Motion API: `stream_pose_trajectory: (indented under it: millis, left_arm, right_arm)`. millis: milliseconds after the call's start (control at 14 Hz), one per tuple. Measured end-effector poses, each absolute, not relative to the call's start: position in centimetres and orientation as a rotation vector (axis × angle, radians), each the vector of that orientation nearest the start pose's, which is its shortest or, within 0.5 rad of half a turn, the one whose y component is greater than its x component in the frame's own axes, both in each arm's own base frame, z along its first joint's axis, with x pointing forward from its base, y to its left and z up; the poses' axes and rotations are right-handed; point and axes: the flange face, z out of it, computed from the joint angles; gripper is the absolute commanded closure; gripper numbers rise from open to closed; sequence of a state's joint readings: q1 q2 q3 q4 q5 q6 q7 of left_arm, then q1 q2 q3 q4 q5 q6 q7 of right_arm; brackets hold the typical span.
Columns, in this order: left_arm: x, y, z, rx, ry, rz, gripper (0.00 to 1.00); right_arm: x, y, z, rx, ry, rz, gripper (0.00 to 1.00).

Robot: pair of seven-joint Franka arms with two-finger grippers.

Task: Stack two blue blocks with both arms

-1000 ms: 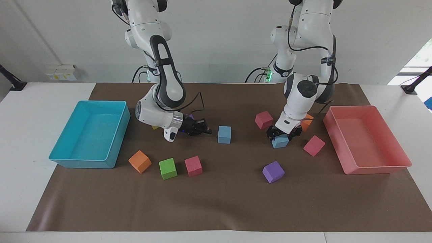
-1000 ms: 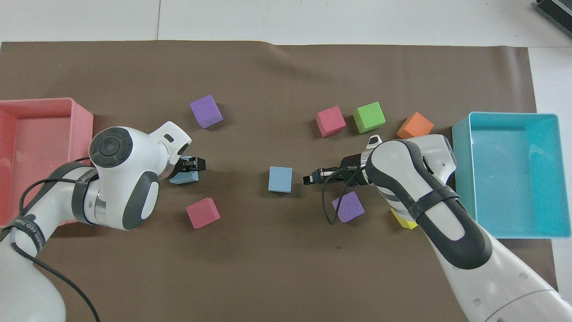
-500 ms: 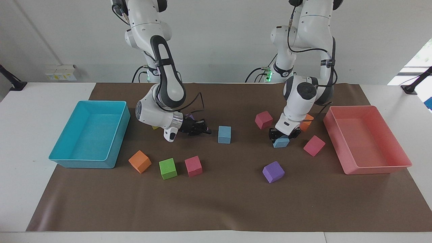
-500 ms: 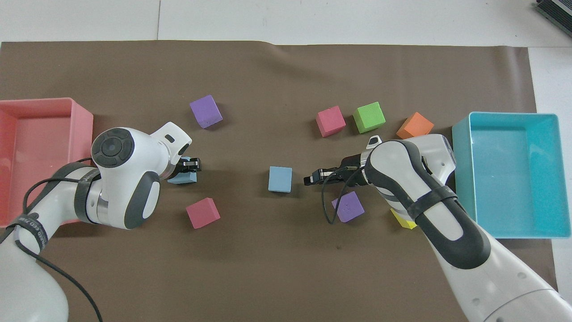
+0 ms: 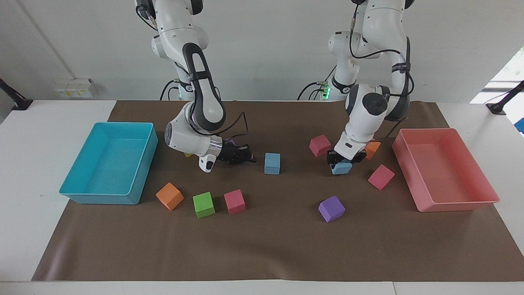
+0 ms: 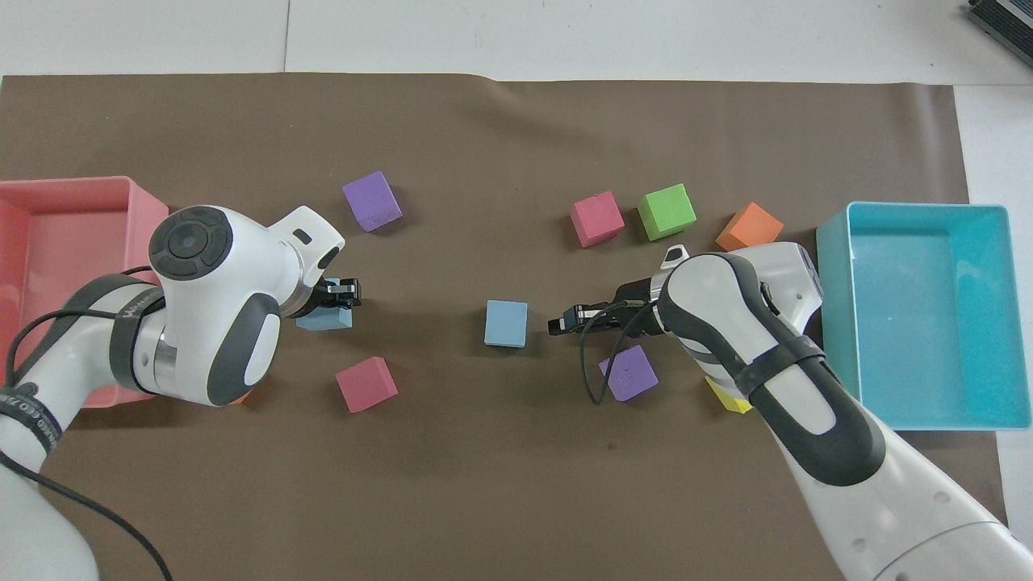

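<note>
The yellow cube was mostly hidden: in the overhead view only a corner poked out from under the right arm, lower right of centre, and in the facing view it was just a sliver by that arm's elbow. One purple cube sat half under the same arm's cable, and in the facing view you could barely catch a bit of it above the right gripper. An orange cube peeked out past the left arm, right of centre in the facing view, and the overhead view showed almost none of it.

The left arm came down steeply, wrist bent, with the left gripper pointing down and clamped on one blue block. That block sat right of centre in the facing view, between a pink cube and another pink cube. I couldn't tell whether it was touching the mat.

The right arm was folded low, with its gripper slanting down over the mat, fingertips together and holding nothing. It pointed at the other blue block, which sat alone at frame centre, just beside the tips but not touching.

The overhead view showed the gap between those tips and the centre block clearly. The held block was half covered by the left gripper there. The facing view gave the arm heights, which the overhead one flattened.
</note>
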State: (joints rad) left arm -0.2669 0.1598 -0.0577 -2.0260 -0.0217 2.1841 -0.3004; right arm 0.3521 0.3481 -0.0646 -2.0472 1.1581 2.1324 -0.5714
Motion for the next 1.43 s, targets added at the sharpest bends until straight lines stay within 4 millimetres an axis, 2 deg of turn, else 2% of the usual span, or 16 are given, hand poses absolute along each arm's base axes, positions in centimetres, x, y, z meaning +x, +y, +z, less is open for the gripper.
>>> stream_pose_trajectory:
  millis: [214, 357, 643, 857, 1000, 1286, 1429]
  left_arm:
    - [55.0, -21.2, 41.9, -3.171, 0.044, -0.007, 1.00]
    - [54.3, -24.5, 43.4, -3.154, 0.103, -0.062, 1.00]
    - [52.9, -30.6, 45.3, -3.144, 0.259, -0.140, 1.00]
    - [52.9, -35.8, 44.7, -3.148, 0.363, -0.154, 1.00]
    - [52.8, -38.1, 43.5, -3.146, 0.393, -0.138, 1.00]
    - [52.9, -38.7, 42.9, -3.151, 0.354, -0.129, 1.00]
    - [52.5, -39.5, 42.0, -3.151, 0.325, -0.108, 1.00]
  right_arm:
    - [54.7, 20.5, 26.7, -2.265, -0.072, 0.120, 1.00]
    - [54.7, 20.5, 26.7, -2.265, -0.069, 0.122, 1.00]
    - [54.7, 20.6, 26.7, -2.267, -0.064, 0.124, 1.00]
    - [54.7, 20.7, 26.7, -2.268, -0.063, 0.126, 1.00]
    - [54.7, 20.6, 26.6, -2.269, -0.061, 0.126, 1.00]
    - [54.7, 20.6, 26.6, -2.270, -0.060, 0.127, 1.00]
    - [54.7, 20.6, 26.6, -2.270, -0.059, 0.127, 1.00]
